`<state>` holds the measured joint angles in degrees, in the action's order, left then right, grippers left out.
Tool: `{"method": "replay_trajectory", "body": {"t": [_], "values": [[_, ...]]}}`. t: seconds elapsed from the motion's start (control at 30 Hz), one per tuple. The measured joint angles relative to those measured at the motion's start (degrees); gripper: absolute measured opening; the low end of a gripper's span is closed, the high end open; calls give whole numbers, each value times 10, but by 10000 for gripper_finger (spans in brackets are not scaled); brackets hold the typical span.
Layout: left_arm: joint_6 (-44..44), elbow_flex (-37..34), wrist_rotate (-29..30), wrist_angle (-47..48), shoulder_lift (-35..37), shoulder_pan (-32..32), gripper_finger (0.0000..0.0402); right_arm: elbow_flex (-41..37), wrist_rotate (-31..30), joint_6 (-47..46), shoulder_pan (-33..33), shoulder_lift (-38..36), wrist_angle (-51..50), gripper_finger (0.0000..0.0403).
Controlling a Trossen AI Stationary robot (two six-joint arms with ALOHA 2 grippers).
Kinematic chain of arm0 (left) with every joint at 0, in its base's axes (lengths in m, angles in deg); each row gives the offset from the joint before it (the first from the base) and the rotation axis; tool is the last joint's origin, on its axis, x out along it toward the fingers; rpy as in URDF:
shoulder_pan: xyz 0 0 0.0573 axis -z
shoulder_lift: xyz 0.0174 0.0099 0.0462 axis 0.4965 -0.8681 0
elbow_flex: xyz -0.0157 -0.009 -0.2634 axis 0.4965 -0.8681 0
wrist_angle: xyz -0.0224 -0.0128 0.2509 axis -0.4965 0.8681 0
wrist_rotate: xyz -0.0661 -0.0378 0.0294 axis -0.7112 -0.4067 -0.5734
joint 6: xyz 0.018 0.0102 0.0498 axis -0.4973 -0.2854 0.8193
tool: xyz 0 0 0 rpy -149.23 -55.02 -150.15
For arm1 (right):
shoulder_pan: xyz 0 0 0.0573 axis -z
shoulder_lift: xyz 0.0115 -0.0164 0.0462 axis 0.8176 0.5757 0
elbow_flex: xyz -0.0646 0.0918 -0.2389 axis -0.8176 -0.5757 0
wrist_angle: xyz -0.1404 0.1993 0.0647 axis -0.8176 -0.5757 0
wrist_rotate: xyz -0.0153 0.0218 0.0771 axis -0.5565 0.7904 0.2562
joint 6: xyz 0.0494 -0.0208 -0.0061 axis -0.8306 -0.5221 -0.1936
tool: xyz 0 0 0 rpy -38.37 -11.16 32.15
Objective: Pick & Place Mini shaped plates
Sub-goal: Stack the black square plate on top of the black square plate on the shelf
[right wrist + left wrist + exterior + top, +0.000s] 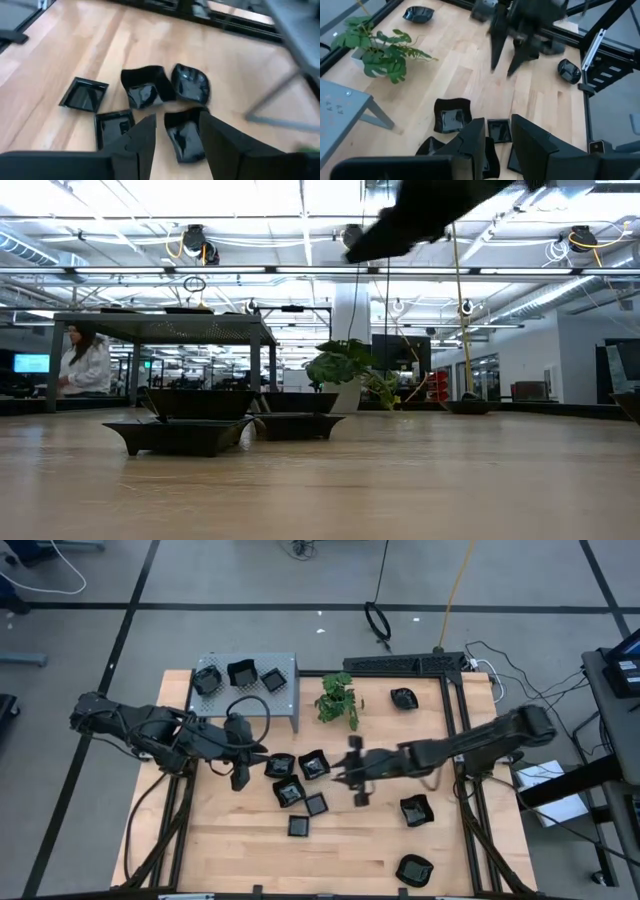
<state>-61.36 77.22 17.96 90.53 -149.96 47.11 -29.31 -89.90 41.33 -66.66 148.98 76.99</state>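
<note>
Right gripper [358, 783] hovering w/ fingers spread, nothing pinched, just beside the mid-table cluster of mini shaped plates [297, 783], prob lining up a grab; left gripper [238, 762] parked beside it, fingers part-open, empty; three plates already up on the shelf [285, 700].

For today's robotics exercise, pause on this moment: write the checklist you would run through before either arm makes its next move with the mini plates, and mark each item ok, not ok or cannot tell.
1. Right gripper open and empty above the plate cluster: ok; nothing sits between its fingers in the right wrist view.
2. Left gripper empty: ok, with a visible gap between its fingers.
3. The two grippers apart: ok, cluster between them.
4. Space left on the grey shelf, which holds three plates: ok.
5. Potted plant clear of both arms: ok.
6. Which plate is targeted next: cannot tell.
</note>
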Motion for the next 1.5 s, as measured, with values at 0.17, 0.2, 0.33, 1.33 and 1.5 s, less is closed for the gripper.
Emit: {"method": "replay_trajectory", "body": {"t": [0.17, 0.2, 0.33, 1.33, 1.5], "values": [[-12, 0, 0, 11, 0, 0, 97, -109, -52, -43, -4, -135, 24, 141], [-12, 0, 1, 11, 0, 0, 97, -135, -61, -51, -4, -162, 34, 142], [-13, 0, 1, 11, 0, 0, 97, -235, -67, -81, -3, -259, 98, 146], [193, 0, -89, 40, -183, 42, 97, -482, -65, -117, -3, -468, 288, 152], [192, 0, -90, 39, -224, 55, 97, -482, -65, -117, -3, -468, 286, 150]]}}
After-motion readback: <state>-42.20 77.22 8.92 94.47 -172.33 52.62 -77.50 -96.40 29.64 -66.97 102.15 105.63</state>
